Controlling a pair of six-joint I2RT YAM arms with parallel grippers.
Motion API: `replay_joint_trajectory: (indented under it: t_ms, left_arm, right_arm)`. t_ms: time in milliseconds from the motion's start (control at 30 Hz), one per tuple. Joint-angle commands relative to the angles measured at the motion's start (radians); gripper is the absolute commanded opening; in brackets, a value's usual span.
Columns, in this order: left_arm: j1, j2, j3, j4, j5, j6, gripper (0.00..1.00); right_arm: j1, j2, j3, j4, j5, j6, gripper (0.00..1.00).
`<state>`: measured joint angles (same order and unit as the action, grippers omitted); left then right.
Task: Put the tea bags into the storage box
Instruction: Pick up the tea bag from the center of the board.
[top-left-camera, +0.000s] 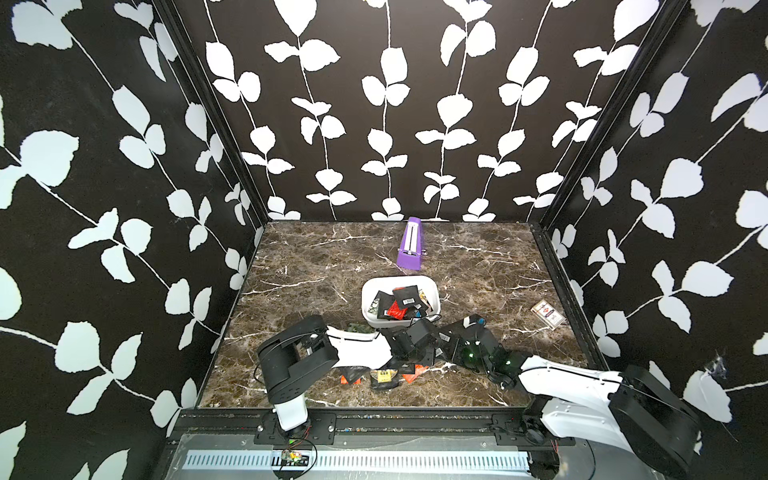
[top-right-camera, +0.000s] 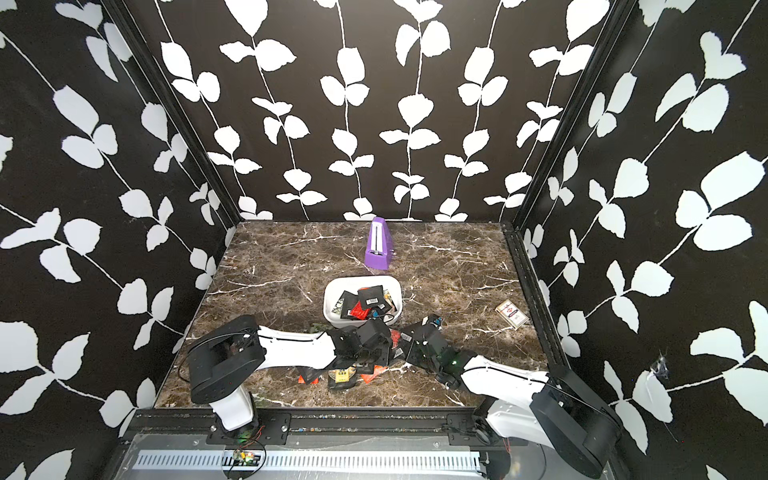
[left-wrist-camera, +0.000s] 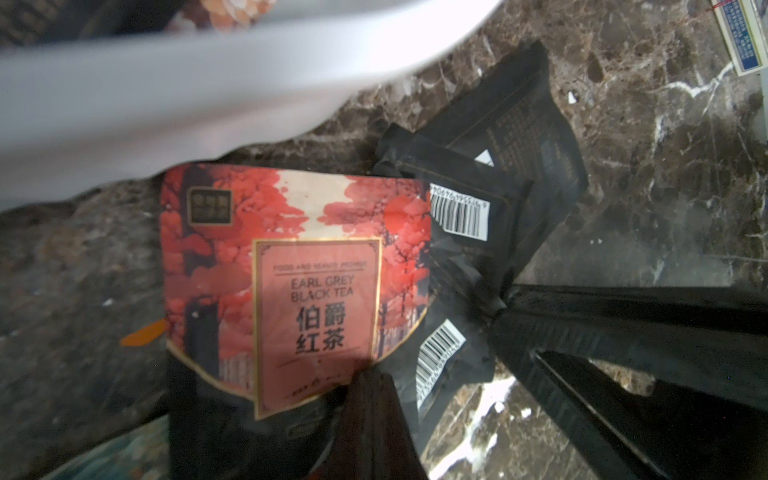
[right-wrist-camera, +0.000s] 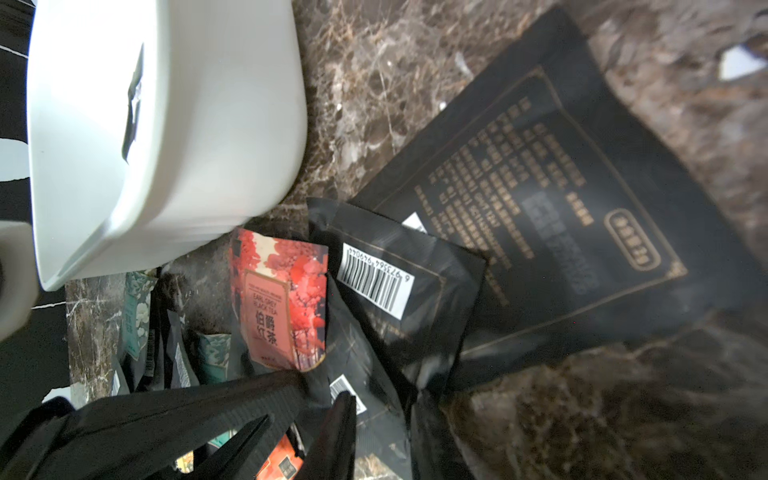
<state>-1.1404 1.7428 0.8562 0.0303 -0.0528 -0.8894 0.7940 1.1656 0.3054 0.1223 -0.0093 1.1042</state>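
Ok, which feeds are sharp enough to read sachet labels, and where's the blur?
Left wrist view: the red Earl Grey sachet reads fine, but the storage box wall is smeared. Right wrist view: the barcode sachet is crisp, the table partly blurred. In both top views labels are too small.

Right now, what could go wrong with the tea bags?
1. The left gripper seems to pinch the red tea bag only at its edge; it could slip out.
2. The right gripper is close beside it over the same loose tea bags; they might bump.
3. The storage box already holds jumbled bags; more could slide off.
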Motion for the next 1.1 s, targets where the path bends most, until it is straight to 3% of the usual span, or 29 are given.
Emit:
replay_joint_trajectory:
  t_ms: [0,400,667,800,933,1067]
  left_arm:
    - [-0.006,0.029,-0.003,-0.057,-0.003,0.003,0.00]
    - [-0.010,0.029,0.001,-0.058,-0.003,0.007,0.00]
    - [-0.016,0.040,-0.009,-0.043,-0.002,-0.009,0.00]
    - [-0.018,0.031,-0.020,-0.039,-0.004,-0.011,0.00]
    - [-0.018,0.029,-0.026,-0.038,-0.007,-0.010,0.00]
    - [-0.018,0.021,-0.022,-0.043,-0.005,-0.009,0.00]
  right_arm:
    - [0.008,0.003,-0.013,0.000,0.023,0.013,0.26]
    - [0.021,0.067,-0.007,0.045,0.010,0.013,0.27]
    - [0.048,0.146,0.015,0.091,-0.007,0.013,0.22]
    - [0.061,0.153,0.010,0.095,0.004,0.023,0.16]
    - [0.065,0.135,-0.001,0.075,0.024,0.031,0.05]
    - [0.065,0.095,0.003,0.017,0.051,0.024,0.02]
